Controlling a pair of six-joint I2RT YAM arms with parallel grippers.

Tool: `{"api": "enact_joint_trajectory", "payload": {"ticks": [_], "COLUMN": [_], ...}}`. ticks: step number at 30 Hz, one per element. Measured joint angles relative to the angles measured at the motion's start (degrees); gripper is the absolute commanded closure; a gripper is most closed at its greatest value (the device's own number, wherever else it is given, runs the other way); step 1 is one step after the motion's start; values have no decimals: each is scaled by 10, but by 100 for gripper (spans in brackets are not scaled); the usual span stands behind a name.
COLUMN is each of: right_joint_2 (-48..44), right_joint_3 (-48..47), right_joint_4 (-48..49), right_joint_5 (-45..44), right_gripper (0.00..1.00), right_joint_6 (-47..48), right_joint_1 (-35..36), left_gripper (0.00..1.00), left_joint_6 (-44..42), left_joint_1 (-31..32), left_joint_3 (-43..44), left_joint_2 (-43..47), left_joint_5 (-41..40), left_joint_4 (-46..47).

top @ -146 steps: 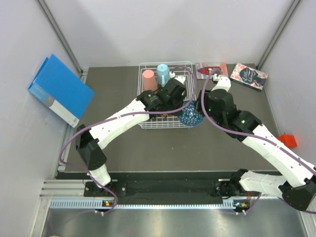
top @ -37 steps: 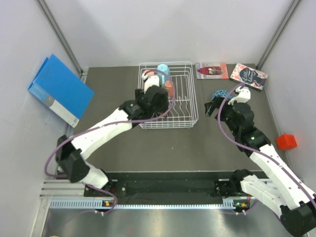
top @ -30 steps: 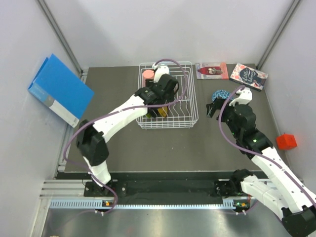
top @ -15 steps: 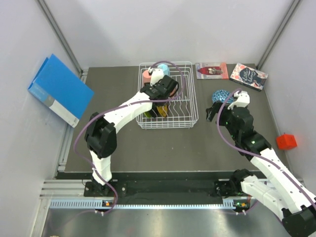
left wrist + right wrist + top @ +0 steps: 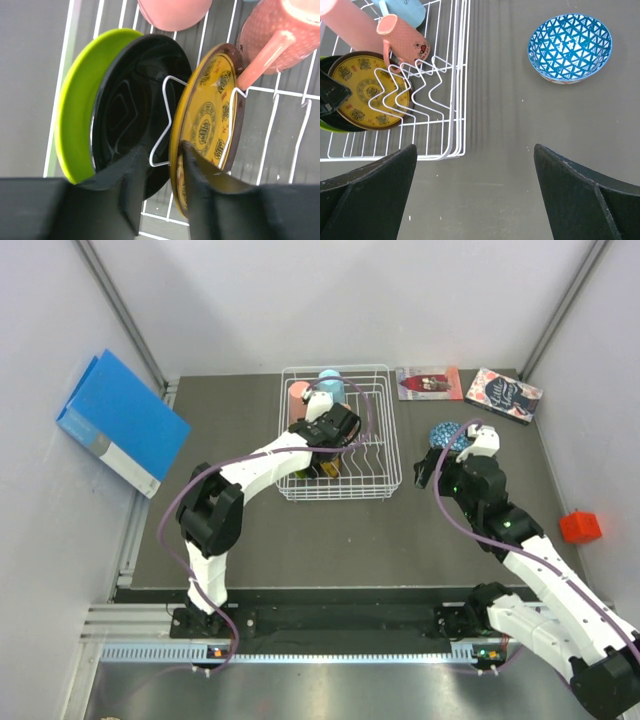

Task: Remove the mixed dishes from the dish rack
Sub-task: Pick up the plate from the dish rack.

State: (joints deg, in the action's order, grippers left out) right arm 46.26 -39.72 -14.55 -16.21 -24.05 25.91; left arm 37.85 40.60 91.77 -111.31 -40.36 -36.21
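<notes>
Left to unload in the white wire dish rack (image 5: 462, 75) were a lime-green round plate (image 5: 75, 110), a glossy black plate (image 5: 130, 100), a yellow patterned plate (image 5: 207, 120) and three cups. The left gripper (image 5: 163, 150) stood partly apart astride the yellow patterned plate's rim, clamping nothing visibly. Rightwards, the blue patterned bowl (image 5: 569, 47) sat unloaded on the table, and the right gripper (image 5: 475, 150) gaped empty.

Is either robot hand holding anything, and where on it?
Nothing in the open right gripper. The left gripper flanks the rim of the yellow plate; a hold cannot be told.

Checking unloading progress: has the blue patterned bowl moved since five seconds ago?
Yes: the blue patterned bowl moved right, from the dish rack's right edge onto the table beside it.
</notes>
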Motion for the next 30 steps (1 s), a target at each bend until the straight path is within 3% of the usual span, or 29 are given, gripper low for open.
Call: {"api": "enact_joint_trajectory", "payload": {"ticks": [8,22,30], "right_joint_2": [6,11,14], "right_joint_3": [1,9,9], "right_joint_4": [0,2,2], "right_joint_5": [0,0,0], "right_gripper": [0,0,0], "right_joint_6": [0,-1,-2], "right_joint_1": [2,2,2], "left_gripper": [100,100,100], "left_joint_6": [6,-17,-70], "left_joint_1": [-1,2,17], "left_joint_3": [-2,-1,23], "left_joint_2": [-5,-2,-2], "left_joint_5": [16,3,-75], "left_joint_4": [24,24,24]}}
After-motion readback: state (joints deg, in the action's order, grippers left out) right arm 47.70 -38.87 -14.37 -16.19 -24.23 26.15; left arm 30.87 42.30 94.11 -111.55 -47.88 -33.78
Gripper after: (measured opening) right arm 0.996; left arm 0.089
